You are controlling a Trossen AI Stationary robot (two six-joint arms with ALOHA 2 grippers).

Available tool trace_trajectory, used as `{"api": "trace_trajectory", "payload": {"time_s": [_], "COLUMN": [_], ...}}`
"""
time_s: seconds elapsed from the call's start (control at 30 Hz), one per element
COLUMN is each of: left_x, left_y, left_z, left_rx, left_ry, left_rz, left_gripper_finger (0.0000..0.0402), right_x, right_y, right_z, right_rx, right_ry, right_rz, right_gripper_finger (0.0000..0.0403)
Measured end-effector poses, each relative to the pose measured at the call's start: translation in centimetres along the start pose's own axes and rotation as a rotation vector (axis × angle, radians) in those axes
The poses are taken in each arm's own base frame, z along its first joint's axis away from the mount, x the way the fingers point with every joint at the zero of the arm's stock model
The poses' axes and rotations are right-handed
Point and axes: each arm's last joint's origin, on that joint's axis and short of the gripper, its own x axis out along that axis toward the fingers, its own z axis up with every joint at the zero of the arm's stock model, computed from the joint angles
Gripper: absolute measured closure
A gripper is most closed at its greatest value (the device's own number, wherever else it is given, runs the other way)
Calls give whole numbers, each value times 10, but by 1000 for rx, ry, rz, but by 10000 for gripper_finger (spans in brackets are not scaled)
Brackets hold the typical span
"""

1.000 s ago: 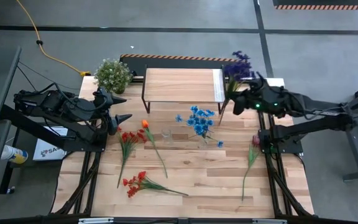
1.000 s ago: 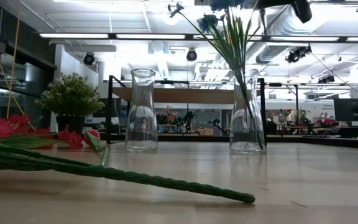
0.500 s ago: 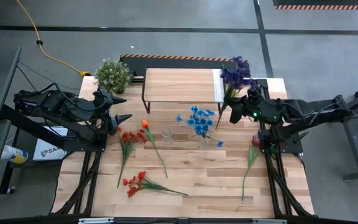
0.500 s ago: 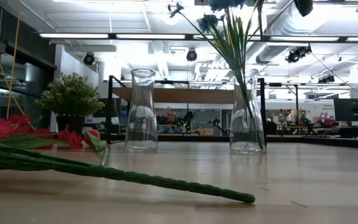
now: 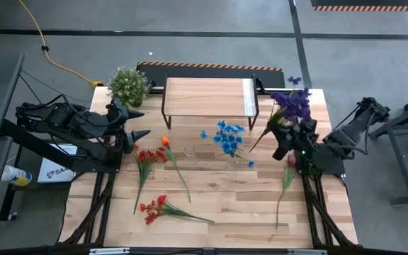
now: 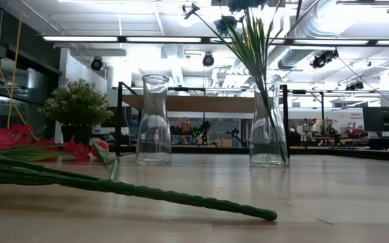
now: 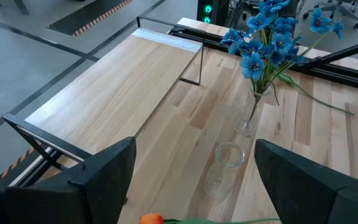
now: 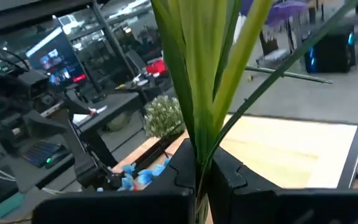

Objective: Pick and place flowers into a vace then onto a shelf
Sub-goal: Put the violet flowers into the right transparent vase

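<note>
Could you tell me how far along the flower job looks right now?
Done: blue flowers stand in one vase. In hand: the right gripper grips a purple stem above the table. Left: the second vase is empty, red flowers lie loose, the shelf is bare, and the left gripper waits open.

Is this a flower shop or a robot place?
Probably a robot lab or workshop. The flowers lie on a plank table between two robot arms, with exposed ceiling ducts and desks with computer screens behind.
</note>
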Motion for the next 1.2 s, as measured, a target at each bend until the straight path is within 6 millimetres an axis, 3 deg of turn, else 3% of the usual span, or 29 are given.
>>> {"api": "trace_trajectory", "payload": {"time_s": [0.37, 0.87, 1.03, 1.2], "left_x": [0, 0, 0, 0], "left_y": [0, 0, 0, 0], "left_z": [0, 0, 0, 0], "left_rx": [0, 0, 0, 0], "left_ry": [0, 0, 0, 0], "left_rz": [0, 0, 0, 0], "left_gripper_finger": [41, 41, 41, 41], "right_x": [-16, -11, -10, -10], "right_y": [6, -43, -47, -41], "right_z": [-9, -84, -85, -73], "right_rx": [-74, 218, 239, 200], "right_ry": [-77, -111, -112, -114], "right_rz": [-24, -41, -41, -49], "right_gripper_finger": [398, 392, 398, 392]}}
